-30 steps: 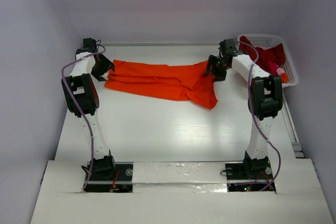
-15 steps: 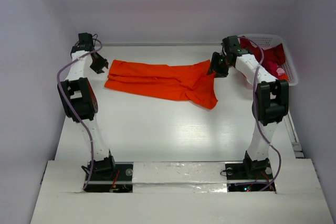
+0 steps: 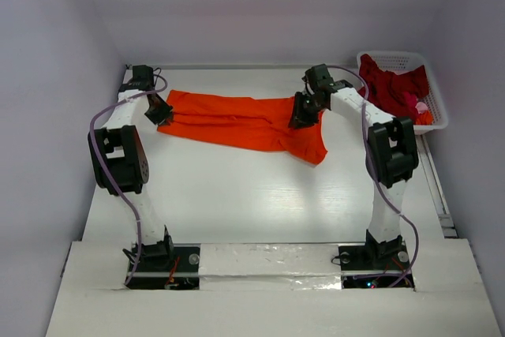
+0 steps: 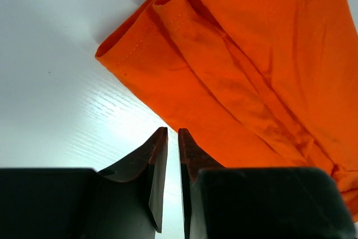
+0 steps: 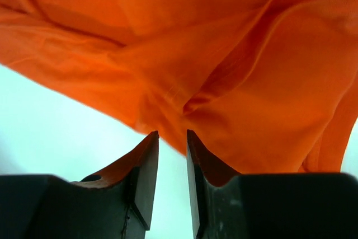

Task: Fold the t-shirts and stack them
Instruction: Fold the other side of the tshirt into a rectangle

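Likely soft, light, floppy orange t-shirt (image 3: 237, 120) by far edge of table (image 3: 237, 195): pinch hemmed corners; left tool (image 4: 171, 131) nearly together, right tool (image 5: 172, 134) slightly apart, neither visibly clamping.

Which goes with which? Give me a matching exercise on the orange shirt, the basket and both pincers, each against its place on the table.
1. orange t-shirt
2. basket
3. left pincer
4. right pincer

a. far right corner
b. at the shirt's left end
c. spread across the far middle
d. at the shirt's right part

Pairs: 1-c, 2-a, 3-b, 4-d
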### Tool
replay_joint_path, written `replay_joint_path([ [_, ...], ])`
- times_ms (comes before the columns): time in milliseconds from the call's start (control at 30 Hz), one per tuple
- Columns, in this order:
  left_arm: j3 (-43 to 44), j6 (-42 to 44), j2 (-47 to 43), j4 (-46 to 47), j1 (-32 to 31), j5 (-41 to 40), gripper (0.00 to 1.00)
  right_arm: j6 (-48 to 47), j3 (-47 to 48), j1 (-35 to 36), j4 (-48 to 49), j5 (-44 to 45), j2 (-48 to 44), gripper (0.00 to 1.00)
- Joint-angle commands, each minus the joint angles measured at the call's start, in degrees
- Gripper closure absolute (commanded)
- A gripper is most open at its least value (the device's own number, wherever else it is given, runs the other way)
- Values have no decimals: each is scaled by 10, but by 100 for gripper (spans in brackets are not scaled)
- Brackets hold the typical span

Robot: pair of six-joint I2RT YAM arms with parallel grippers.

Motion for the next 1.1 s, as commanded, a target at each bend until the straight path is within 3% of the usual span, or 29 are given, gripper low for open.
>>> replay_joint_path([
  [0,1,4,-27,14,-5,-2,88,-8,45,-6,0,0,24,65],
  [433,1,13,-31,6,-5,-13,88,-5,109,5,-15,-10,78,62],
  [1067,15,12,-27,-2,-5,-13,88,9,47,21,10,-10,51,62],
])
